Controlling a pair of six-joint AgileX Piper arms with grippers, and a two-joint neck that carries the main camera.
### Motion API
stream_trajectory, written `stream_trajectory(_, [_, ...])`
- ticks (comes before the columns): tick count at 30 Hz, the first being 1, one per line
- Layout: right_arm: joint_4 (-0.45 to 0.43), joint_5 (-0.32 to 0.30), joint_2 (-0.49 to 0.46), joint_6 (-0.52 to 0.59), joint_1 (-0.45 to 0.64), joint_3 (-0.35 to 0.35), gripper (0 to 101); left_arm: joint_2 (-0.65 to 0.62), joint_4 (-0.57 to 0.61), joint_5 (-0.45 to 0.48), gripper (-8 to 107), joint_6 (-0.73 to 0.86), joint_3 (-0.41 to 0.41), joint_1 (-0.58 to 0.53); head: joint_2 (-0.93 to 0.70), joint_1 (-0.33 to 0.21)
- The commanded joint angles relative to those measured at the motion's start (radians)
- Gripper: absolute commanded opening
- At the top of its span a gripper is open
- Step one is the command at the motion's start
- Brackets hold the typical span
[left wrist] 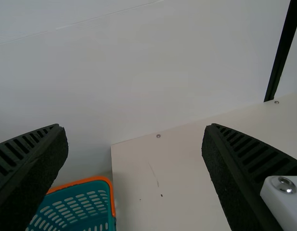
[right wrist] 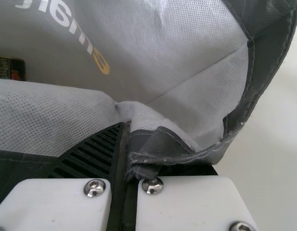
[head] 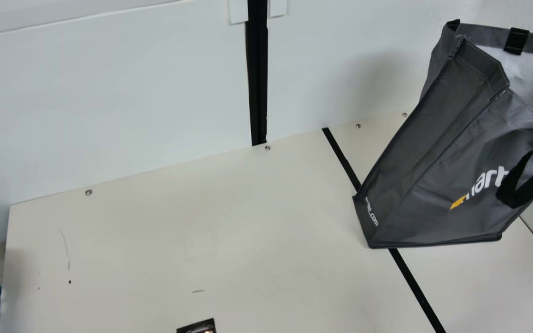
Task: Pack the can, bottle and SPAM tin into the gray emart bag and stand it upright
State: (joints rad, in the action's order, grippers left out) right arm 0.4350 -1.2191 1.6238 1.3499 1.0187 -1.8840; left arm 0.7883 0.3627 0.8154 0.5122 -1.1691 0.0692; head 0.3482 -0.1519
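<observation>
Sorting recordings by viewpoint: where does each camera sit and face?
Main: on the neck, facing down across table and wall; arm parts unclear.
Left wrist: on left arm, facing wall and basket; open left hand shows.
Right wrist: on right arm, facing into the bag; right hand shut on its rim.
Main shares basket with left, bag with right.

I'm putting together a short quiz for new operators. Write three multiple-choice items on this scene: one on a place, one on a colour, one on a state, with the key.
1. Where in the main view is the gray bag?
A) left edge
B) right side
C) bottom middle

2. What colour is the rim of the basket?
A) orange
B) white
C) yellow

3. How is the left gripper?
A) shut on a can
B) shut, empty
C) open

Key:
1 B: the main view has it at the right.
2 A: an orange band tops the teal mesh.
3 C: its fingers stand wide apart.
</observation>
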Motion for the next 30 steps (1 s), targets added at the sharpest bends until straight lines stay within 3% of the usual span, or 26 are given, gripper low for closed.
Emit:
stream_trajectory(1, [0.011, -0.001, 0.000, 0.000, -0.001, 0.003, 3, 0.000, 0.000, 0.000, 90, 0.000, 0.000, 0.000, 0.001, -0.023])
stream_trajectory(16, [0.006, -0.001, -0.036, -0.033, -0.080, -0.043, 53, 0.000, 0.000, 0.000, 90, 0.000, 0.000, 0.000, 0.001, -0.023])
stream_trajectory(28, [-0.079, -0.001, -0.075, -0.075, -0.247, -0.138, 94, 0.000, 0.000, 0.000, 90, 0.000, 0.000, 0.000, 0.001, -0.023])
stream_trajectory(30, [-0.098, -0.001, -0.078, -0.082, -0.279, -0.151, 95, 0.000, 0.000, 0.000, 90, 0.000, 0.000, 0.000, 0.001, -0.023])
